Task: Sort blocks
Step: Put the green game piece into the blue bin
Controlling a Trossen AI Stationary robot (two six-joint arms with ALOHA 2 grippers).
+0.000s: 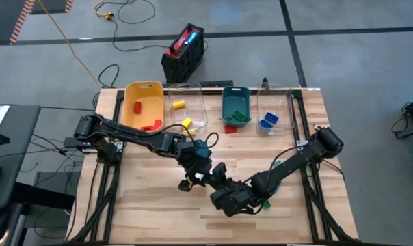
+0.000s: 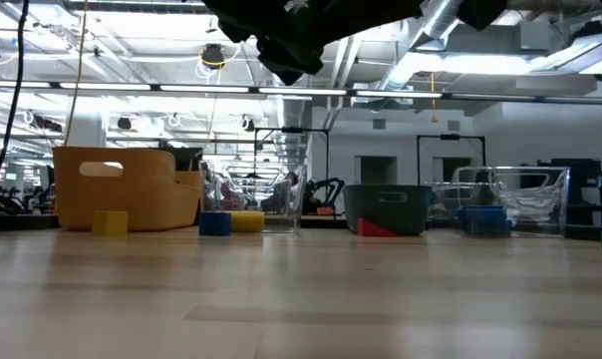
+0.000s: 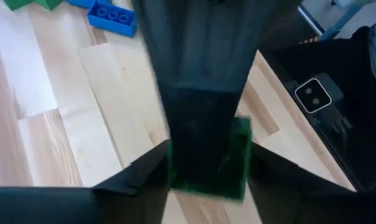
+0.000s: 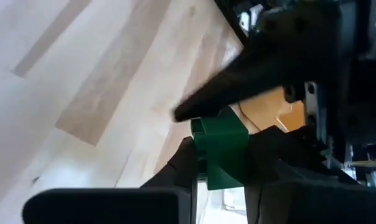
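My 2 arms met above the middle of the table [image 1: 152, 205]. My right gripper [image 4: 222, 163] held a green block [image 4: 220, 149], the left gripper [image 3: 206, 168] letting go of it: a handover, I judged. Next, 1 must move clear.

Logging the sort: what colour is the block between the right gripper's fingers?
Green. The block held in the right gripper shows best in the right wrist view.

1. A green block [image 4: 220, 152] sat clamped between the right gripper's [image 4: 220, 163] fingers — raised off the table.
2. A red block [image 1: 137, 106] lay in the yellow bin [image 1: 143, 87].
3. A yellow block [image 1: 178, 104] lay in a clear bin [image 1: 193, 87].
4. Blue blocks [image 1: 267, 122] sat in the other clear bin [image 1: 283, 102] — green ones [image 1: 238, 115] in the teal bin [image 1: 235, 92].
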